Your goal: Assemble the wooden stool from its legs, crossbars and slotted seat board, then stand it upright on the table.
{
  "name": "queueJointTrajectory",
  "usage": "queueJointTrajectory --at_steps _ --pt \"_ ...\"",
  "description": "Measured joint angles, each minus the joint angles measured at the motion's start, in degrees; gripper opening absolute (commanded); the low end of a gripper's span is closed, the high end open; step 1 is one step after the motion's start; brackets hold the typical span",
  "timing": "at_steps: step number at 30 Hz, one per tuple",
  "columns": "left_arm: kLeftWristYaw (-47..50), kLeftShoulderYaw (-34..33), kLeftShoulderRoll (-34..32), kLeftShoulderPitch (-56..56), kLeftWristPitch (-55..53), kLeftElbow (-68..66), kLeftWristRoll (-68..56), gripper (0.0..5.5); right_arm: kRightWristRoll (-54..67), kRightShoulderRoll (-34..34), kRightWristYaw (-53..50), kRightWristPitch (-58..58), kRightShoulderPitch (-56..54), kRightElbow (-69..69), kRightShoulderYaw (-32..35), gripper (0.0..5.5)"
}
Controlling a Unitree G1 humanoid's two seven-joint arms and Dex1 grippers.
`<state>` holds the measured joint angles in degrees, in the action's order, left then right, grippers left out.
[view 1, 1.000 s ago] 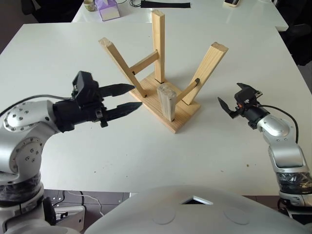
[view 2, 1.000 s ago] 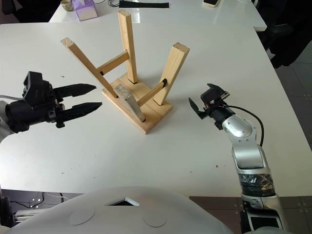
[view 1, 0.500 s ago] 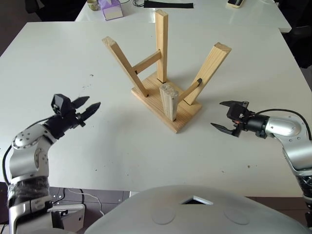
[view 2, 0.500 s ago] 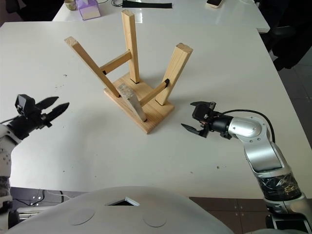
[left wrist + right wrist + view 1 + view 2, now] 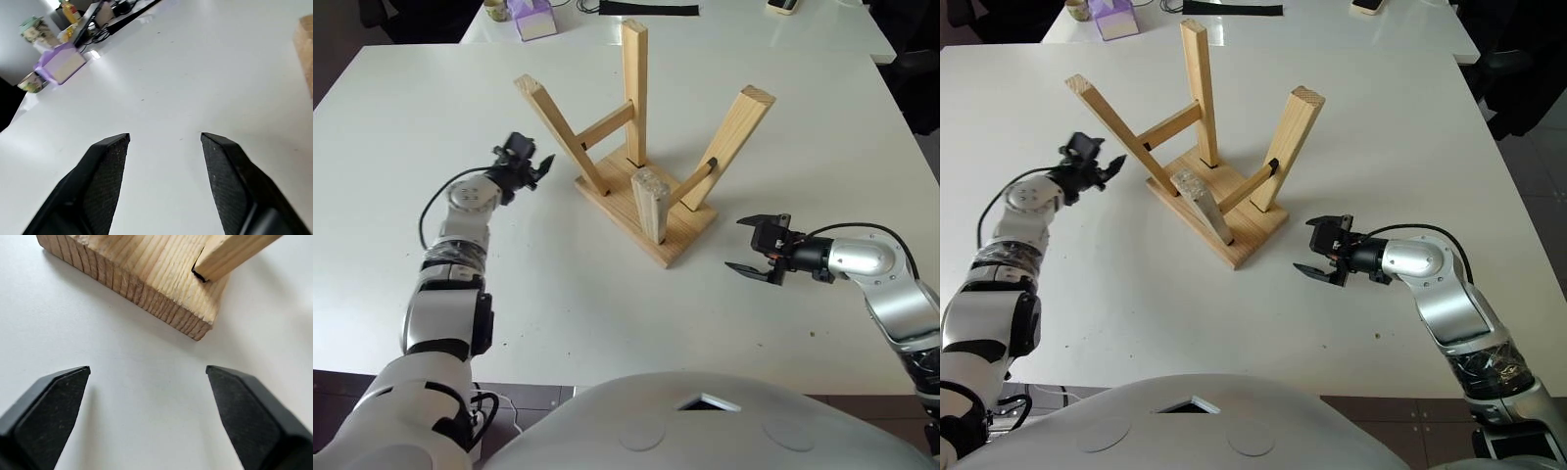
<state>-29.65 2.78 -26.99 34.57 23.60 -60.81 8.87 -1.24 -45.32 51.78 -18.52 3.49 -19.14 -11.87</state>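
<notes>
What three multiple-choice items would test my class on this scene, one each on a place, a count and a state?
1. Where does the seat board rest?
A) flat on the table
B) on the floor
C) against a wall

2. How many legs point up from it?
A) two
B) three
C) four

3. How is the right gripper?
A) open, clear of the board
B) shut on a leg
C) shut on a crossbar

Answers:
1 A, the board lies flat on the white top.
2 C, four legs rise from it.
3 A, it is spread wide, with bare table between it and the board's corner.
</notes>
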Motion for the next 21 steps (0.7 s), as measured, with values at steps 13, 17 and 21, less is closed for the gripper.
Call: queueJointTrajectory --at_steps 13,17,21 --pt "-4.83 6.17 1.47 -10.37 16.01 6.14 -3.06 2.71 -5.98 3.84 -3.19 4.82 -9.86 10.90 -4.75 4.39" --pt "-8.67 5.72 -1.40 -21.20 9.62 22.22 -9.90 2.71 -6.97 4.63 -5.15 5.90 -10.60 13.21 -3.90 4.39" --pt "-9.27 5.54 -4.13 -31.80 0.63 38.68 -13.77 2.71 -7.63 4.67 -6.30 6.64 -10.23 13.92 -3.16 4.39"
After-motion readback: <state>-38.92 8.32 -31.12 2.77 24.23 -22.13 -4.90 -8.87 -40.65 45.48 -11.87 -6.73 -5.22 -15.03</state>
